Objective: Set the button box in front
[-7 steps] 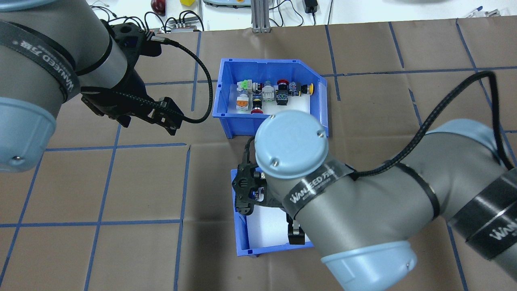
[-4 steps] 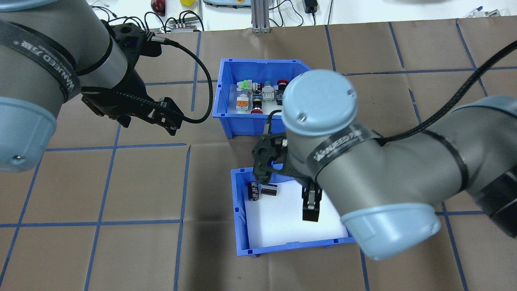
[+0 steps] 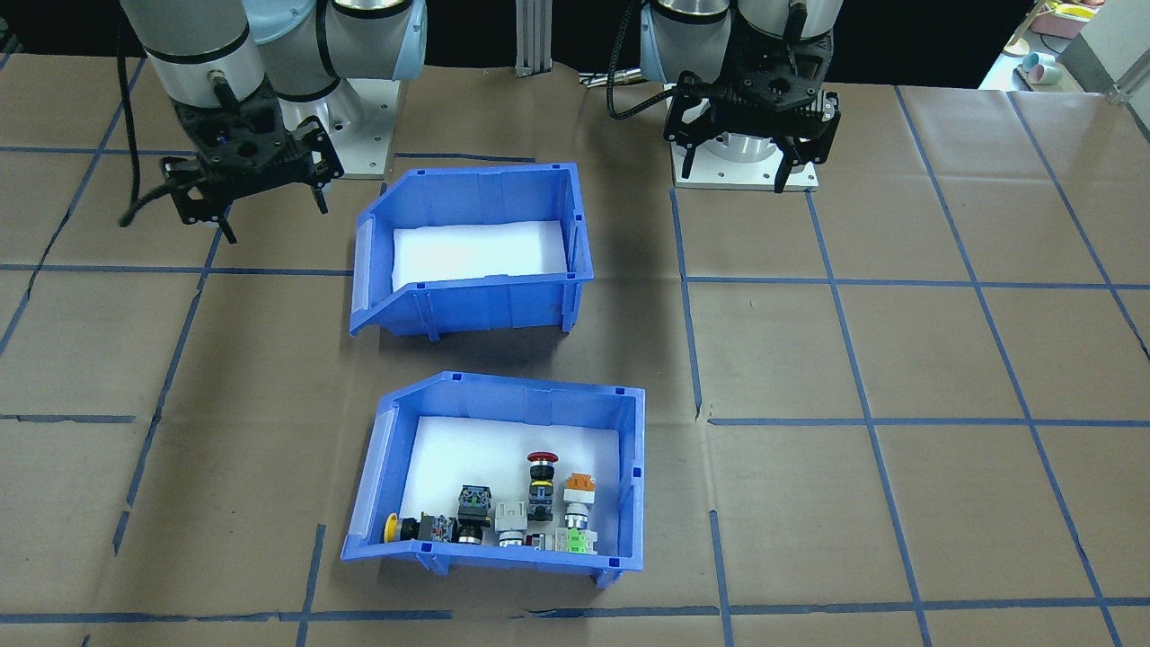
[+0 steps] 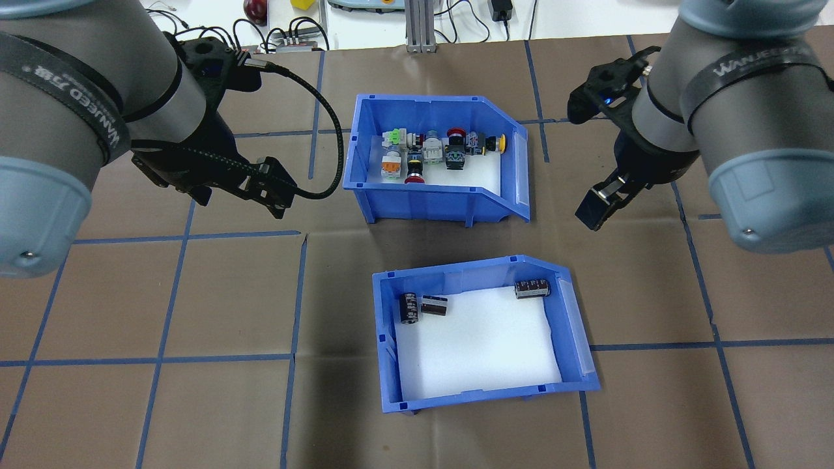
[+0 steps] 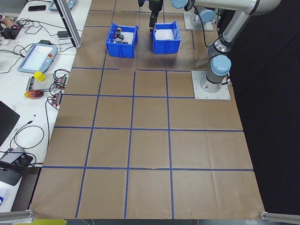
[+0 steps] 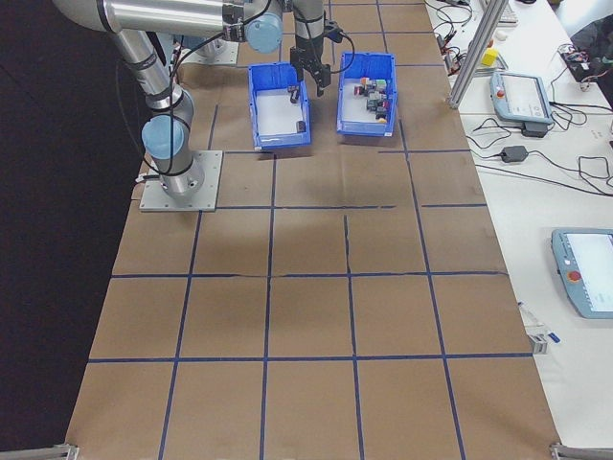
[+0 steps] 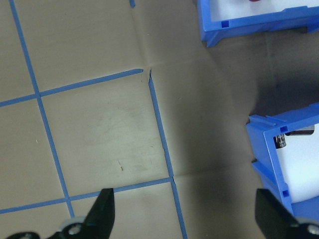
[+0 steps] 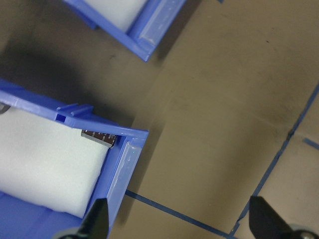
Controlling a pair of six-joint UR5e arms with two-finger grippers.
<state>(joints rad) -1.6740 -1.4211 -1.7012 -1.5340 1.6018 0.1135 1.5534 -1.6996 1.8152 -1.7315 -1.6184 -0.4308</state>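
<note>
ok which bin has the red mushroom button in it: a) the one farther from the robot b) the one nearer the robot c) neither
a, the red mushroom button sits with the other switches in the button box, the bin farther from the robot; the nearer bin holds only dark cylinders.

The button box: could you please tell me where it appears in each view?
Front-facing: button box, lower centre.
Overhead: upper centre.
Exterior left: top, left of the pair.
Exterior right: top, right of the pair.
Left wrist: corner at top right.
Right wrist: corner at top.
Shared landmark: the second blue bin beside it.
</note>
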